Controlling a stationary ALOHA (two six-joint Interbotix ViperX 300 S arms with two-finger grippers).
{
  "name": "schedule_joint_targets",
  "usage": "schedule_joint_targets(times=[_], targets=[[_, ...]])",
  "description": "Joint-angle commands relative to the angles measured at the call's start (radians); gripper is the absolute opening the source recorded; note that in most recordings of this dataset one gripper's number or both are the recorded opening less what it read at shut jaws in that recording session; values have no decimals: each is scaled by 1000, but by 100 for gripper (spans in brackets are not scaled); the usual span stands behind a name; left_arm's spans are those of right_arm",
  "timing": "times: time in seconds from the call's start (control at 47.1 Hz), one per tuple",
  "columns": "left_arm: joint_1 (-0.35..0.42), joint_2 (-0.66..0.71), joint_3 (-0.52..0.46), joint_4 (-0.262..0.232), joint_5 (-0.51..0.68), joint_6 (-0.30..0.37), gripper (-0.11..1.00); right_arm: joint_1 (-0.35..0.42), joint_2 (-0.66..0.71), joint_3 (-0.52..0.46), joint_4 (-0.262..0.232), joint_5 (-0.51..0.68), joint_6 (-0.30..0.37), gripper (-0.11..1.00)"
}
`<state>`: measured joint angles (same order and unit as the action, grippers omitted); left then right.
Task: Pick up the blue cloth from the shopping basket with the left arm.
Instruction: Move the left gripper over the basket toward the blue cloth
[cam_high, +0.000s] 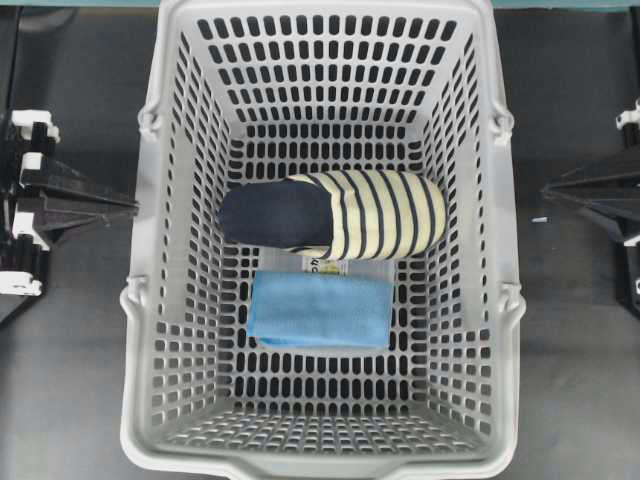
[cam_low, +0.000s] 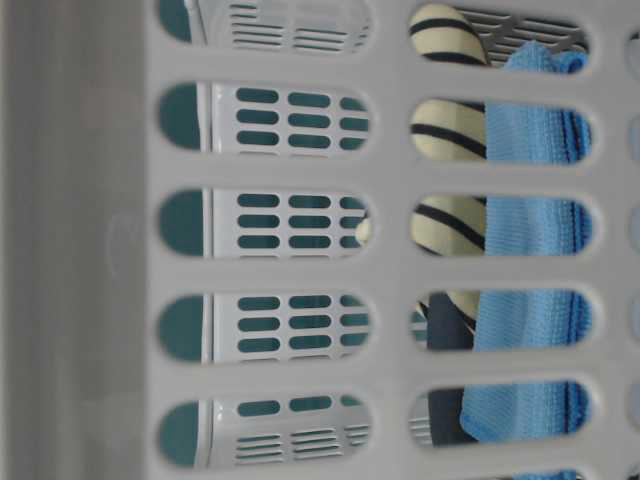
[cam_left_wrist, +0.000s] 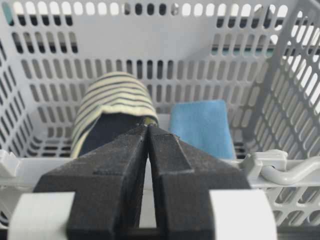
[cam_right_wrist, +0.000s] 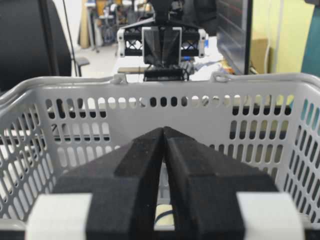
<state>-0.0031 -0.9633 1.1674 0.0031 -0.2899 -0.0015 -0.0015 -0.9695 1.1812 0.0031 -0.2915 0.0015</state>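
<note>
The blue cloth (cam_high: 320, 310) lies flat on the floor of the light grey shopping basket (cam_high: 150, 300), just in front of a navy and cream-striped rolled garment (cam_high: 335, 214). The cloth also shows in the left wrist view (cam_left_wrist: 200, 126) and in the table-level view (cam_low: 530, 225). My left gripper (cam_high: 132, 207) rests outside the basket's left wall, shut and empty; in its wrist view (cam_left_wrist: 148, 127) the tips meet. My right gripper (cam_high: 548, 190) rests outside the right wall, shut and empty, with its tips together in its wrist view (cam_right_wrist: 163, 130).
A small white tag (cam_high: 325, 265) lies between the garment and the cloth. The basket's tall slotted walls (cam_left_wrist: 150, 65) stand between both grippers and the contents. The basket handle hinge (cam_left_wrist: 280, 167) sits at the rim near my left gripper. Dark table (cam_high: 70, 350) surrounds the basket.
</note>
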Motion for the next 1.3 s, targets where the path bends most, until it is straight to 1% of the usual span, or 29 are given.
schedule_joint_targets(times=[0.0, 0.021, 0.064, 0.127, 0.255, 0.34, 0.489, 0.701, 0.744, 0.786, 0.977, 1.041, 1.083, 1.168, 1.211, 1.275], targets=[[-9, 3, -46, 41, 9, -14, 6, 6, 12, -18, 5, -6, 8, 1], [-11, 5, -60, 40, 20, -17, 6, 8, 11, -20, 8, -6, 8, 1], [-11, 6, -81, 41, 43, -23, 3, 8, 11, -20, 9, 0, 11, 5], [-17, 8, -118, 40, 92, -31, 0, 9, 11, -25, 8, 15, 23, -1], [-29, 29, -216, 41, 230, -37, 0, 15, 12, -49, 9, 94, 58, -1], [-46, 60, -291, 40, 342, -37, 0, 15, 11, -72, 9, 153, 64, -1], [-66, 146, -434, 41, 534, -38, 0, 15, 12, -121, 8, 213, 61, -1], [-69, 307, -632, 41, 736, -31, 0, 15, 11, -143, 9, 224, 63, 1], [-69, 337, -666, 41, 765, -31, 0, 15, 12, -143, 9, 224, 63, 6], [-71, 364, -695, 41, 795, -31, 0, 17, 12, -144, 9, 224, 64, 14], [-71, 472, -795, 41, 891, -37, 0, 23, 14, -146, 9, 213, 72, 68], [-72, 511, -824, 40, 925, -38, 1, 23, 14, -147, 9, 213, 72, 80], [-77, 538, -844, 41, 951, -38, 1, 23, 14, -149, 9, 213, 71, 82], [-83, 601, -888, 41, 997, -38, 3, 21, 14, -147, 9, 213, 72, 79], [-86, 637, -911, 41, 1017, -38, 9, 23, 14, -147, 9, 213, 71, 77], [-87, 686, -948, 41, 1049, -38, 25, 23, 14, -147, 9, 212, 71, 77]])
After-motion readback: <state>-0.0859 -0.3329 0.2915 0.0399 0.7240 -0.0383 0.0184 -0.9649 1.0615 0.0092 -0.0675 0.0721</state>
